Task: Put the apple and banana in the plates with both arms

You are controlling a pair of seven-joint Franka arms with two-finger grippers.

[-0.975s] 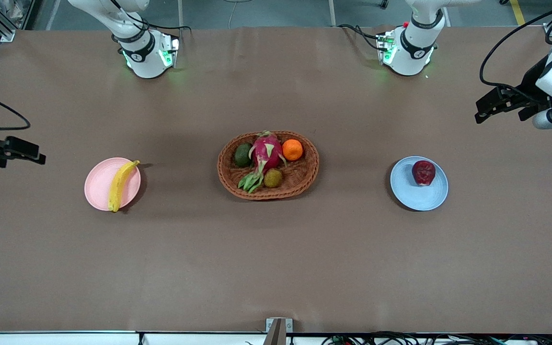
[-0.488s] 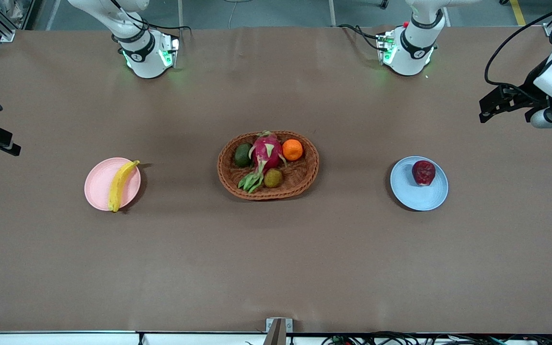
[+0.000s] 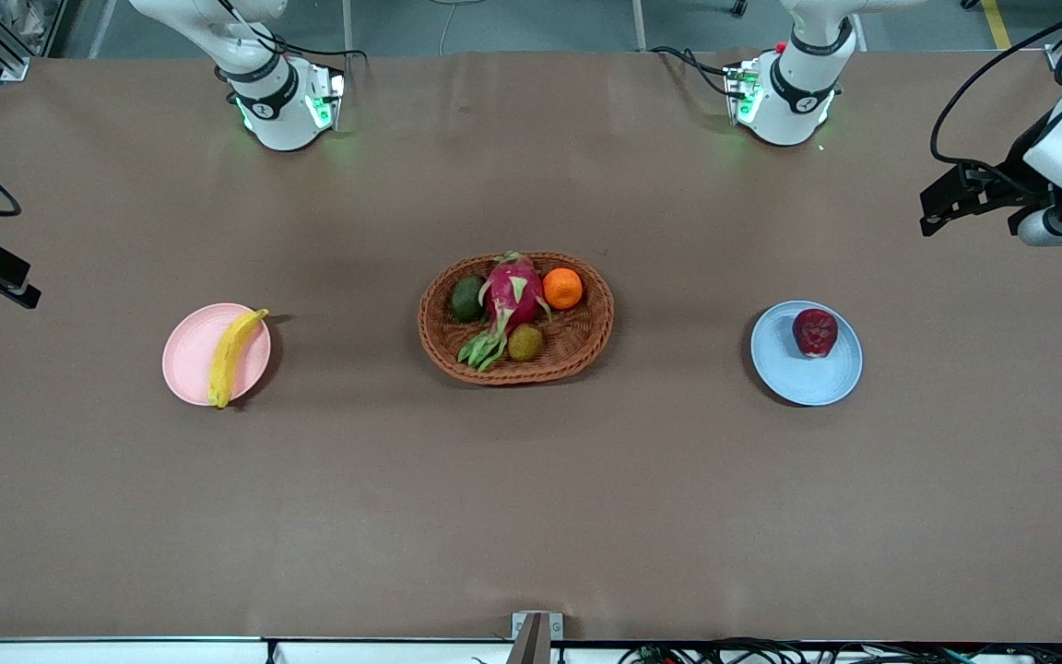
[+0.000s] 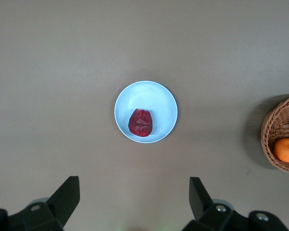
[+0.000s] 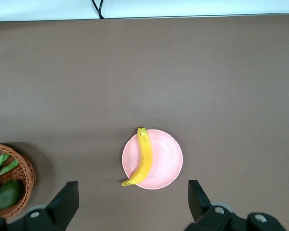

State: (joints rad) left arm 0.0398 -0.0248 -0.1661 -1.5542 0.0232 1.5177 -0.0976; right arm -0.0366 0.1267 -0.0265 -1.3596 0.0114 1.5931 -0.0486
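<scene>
While the small dark red apple [image 3: 814, 332] sits on the light blue round plate [image 3: 794, 378], the long yellow banana [image 3: 232, 355] lies across the pale pink plate [image 3: 185, 355] (tips overhanging). High above, left gripper [image 4: 135, 195] and right gripper [image 5: 134, 198] both hang spread wide, empty.

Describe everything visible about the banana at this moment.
The banana is yellow, long and gently curved, with darker tips, unpeeled and intact. It lies flat across the pink plate, on the side toward the basket, both ends reaching past the rim. Nothing else touches it; both grippers are well away from it.
</scene>
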